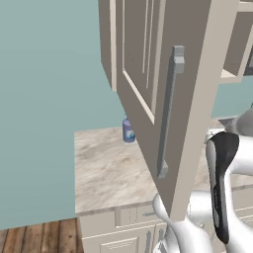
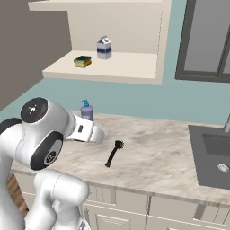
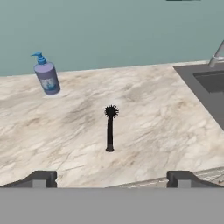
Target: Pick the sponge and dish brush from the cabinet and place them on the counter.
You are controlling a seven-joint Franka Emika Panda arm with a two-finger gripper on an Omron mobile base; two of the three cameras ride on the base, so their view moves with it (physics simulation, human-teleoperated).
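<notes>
At lower frame of the hand view, the gripper (image 3: 109, 179) hangs wide, grasping nothing. Mid-frame, the dish brush (image 3: 110, 129) lies on the counter (image 3: 166, 127). Upper left in the right base view, the sponge (image 2: 82, 61) waits in the cabinet (image 2: 112, 69): probably light, soft; pinch its 2 long sides.

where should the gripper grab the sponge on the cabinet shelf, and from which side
Probably by the sponge's long sides, coming in level from the open front of the cabinet. It lies flat near the shelf's front edge, so the front is free, and the milk carton stands apart to its right. The gripper is open above the counter, where the dish brush already lies.
</notes>
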